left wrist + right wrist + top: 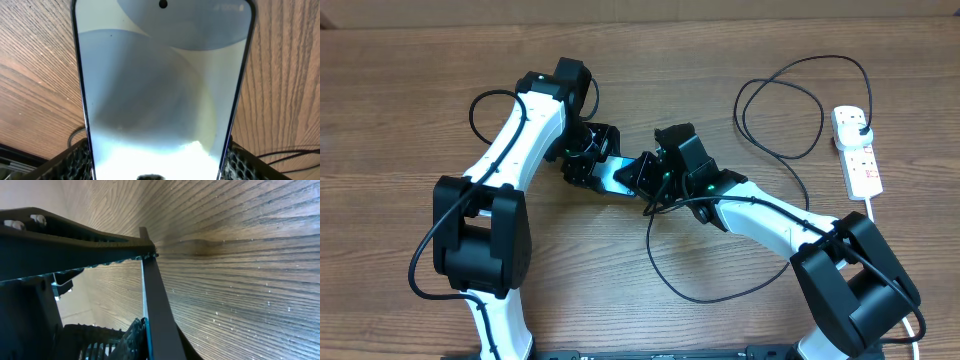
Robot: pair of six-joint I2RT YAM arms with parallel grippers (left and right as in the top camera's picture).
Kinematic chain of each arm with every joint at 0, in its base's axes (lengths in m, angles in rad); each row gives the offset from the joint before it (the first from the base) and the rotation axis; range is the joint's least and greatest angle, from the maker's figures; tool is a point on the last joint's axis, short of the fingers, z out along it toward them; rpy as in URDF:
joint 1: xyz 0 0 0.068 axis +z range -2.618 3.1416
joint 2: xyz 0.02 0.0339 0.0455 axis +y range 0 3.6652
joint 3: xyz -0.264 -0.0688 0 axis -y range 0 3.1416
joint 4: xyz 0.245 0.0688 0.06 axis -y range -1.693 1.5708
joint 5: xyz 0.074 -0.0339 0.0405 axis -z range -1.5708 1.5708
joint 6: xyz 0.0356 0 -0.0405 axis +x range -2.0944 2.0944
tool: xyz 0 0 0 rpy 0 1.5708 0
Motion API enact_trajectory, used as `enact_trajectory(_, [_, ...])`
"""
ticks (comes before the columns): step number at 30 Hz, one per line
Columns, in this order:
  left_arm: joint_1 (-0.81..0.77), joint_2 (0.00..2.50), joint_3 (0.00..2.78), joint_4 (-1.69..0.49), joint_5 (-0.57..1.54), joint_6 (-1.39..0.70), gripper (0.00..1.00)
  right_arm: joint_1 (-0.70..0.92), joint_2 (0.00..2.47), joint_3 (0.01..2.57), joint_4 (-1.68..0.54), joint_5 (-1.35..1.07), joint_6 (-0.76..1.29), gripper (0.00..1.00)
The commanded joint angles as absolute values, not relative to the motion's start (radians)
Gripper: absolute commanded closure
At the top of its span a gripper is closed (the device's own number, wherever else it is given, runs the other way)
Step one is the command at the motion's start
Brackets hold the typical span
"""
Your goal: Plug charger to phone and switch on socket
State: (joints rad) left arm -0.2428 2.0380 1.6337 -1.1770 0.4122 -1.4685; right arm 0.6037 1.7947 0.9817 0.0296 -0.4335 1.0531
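I see the phone (618, 178) mid-table (410, 80), a slim slab with a pale blue screen, caught between both arms. The left wrist view fills with its glass (160, 90), punch-hole camera at the top. There the left gripper (582, 165) pinches the phone across its width, ribbed fingers (75, 162) on both long edges.

The right wrist sees the phone only edge-on (156, 315), a toothed finger (90, 240) meeting its end. The right gripper's (645, 182) jaws stand nearly shut.

Only the overhead shows the charger (700, 295) looping away to the socket (860, 160) at far right.
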Motion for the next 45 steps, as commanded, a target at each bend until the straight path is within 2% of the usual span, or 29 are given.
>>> enact_trajectory(1, [-0.249,2.034,1.659,-1.174,0.446,-1.497,0.28,0.611,1.798,1.002,0.041,-0.428,1.053,0.89])
enact_trajectory(4, [-0.249,2.034,1.659,-1.174,0.446,-1.497,0.24,0.609,1.798,1.002,0.044,-0.436,1.078,0.96])
enact_trajectory(7, [-0.249,2.034,1.659,-1.174,0.445,-1.497,0.16,0.599,1.797,1.002,0.045,-0.447,1.078,0.96])
enact_trajectory(17, [-0.249,2.034,1.659,-1.169,0.447,-1.496,0.11,0.508,1.794,1.002,0.040,-0.594,1.026,0.96])
enact_trajectory(24, [-0.249,2.034,1.659,-1.169,0.456,-1.398,0.07,0.426,1.732,1.002,-0.107,-0.587,0.937,0.96])
enact_trajectory(28, [-0.249,2.034,1.659,-1.125,0.563,-1.305,0.03,0.396,1.637,1.002,-0.181,-0.542,0.892,0.96])
enact_trajectory(34, [-0.249,2.034,1.659,-1.007,0.718,-1.202,0.02,0.359,1.481,1.002,-0.266,-0.486,0.885,0.96])
enact_trajectory(40, [-0.249,2.034,1.659,-0.890,0.872,-1.188,0.03,0.284,1.355,1.002,-0.293,-0.487,0.891,0.96])
enact_trajectory(45, [-0.249,2.034,1.659,-0.772,1.001,-1.189,0.04,0.231,1.323,1.002,-0.293,-0.478,1.014,0.96])
